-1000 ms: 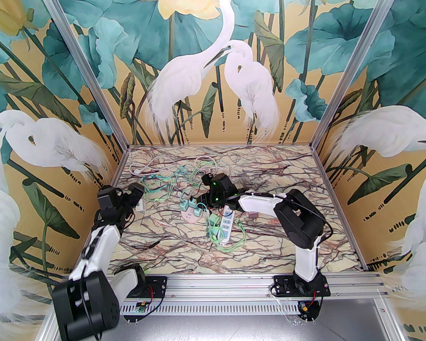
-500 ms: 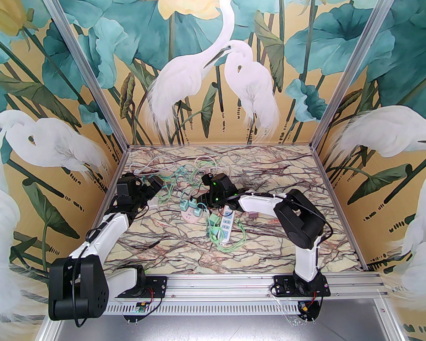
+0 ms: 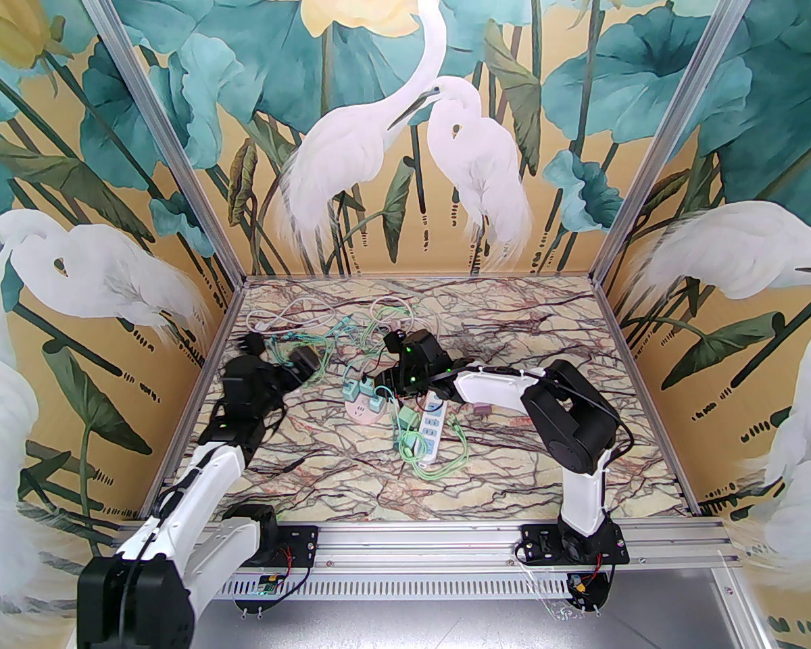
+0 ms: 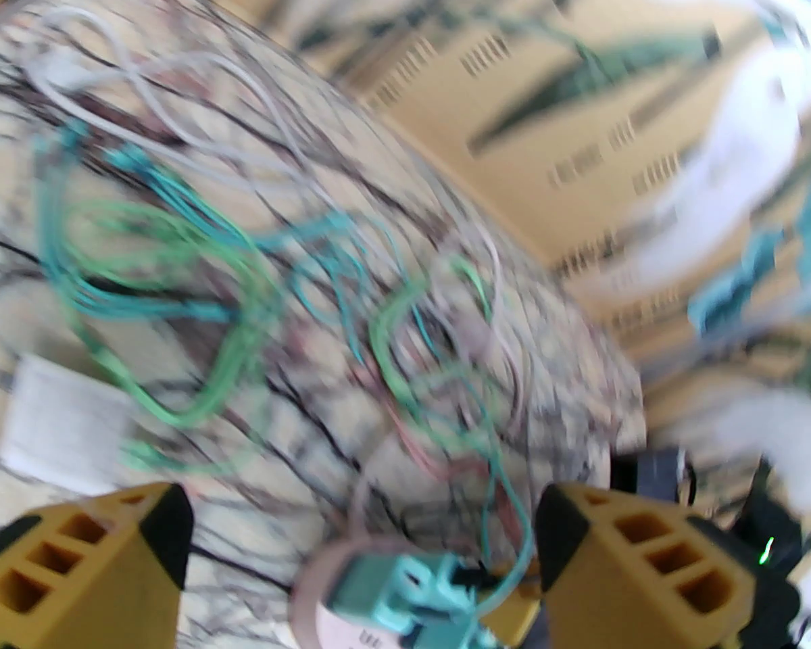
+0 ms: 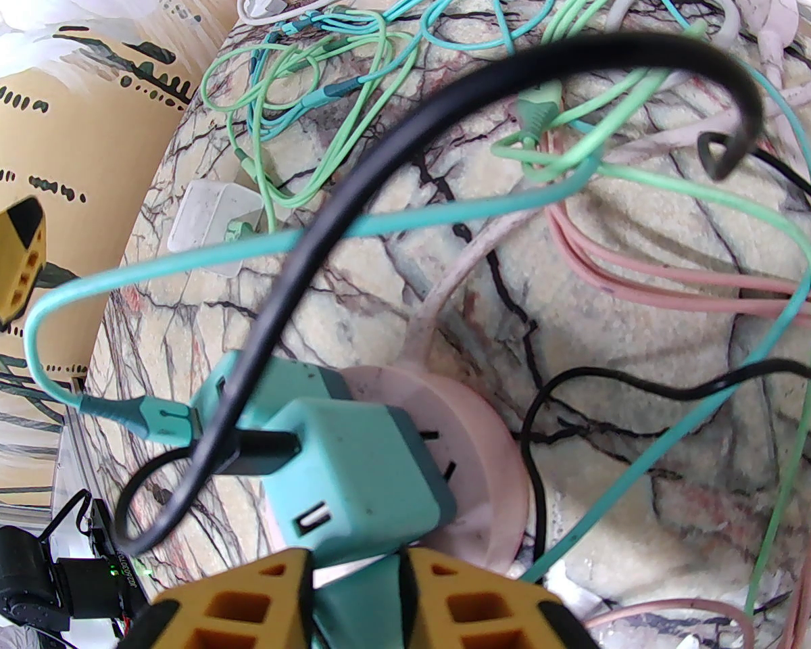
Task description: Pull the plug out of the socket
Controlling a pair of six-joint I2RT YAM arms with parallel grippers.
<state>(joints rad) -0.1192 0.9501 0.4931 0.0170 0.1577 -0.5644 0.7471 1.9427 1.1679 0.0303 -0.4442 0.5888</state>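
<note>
Plug [image 5: 351,606] hasn't budged. It's still seated in the pink socket [image 5: 476,443] in the middle of the table [image 3: 513,457], and our right gripper [image 5: 355,575] has its jaws narrow, pinched on it. What's new is the left gripper [image 3: 303,362], which has swung in from the left edge toward the socket, jaws wide and holding nothing. We reckon it's coming to pin the socket down before the pull.

Robot lab cell: aluminium frame [image 3: 412,539], printed backdrop [image 3: 581,92]
</note>
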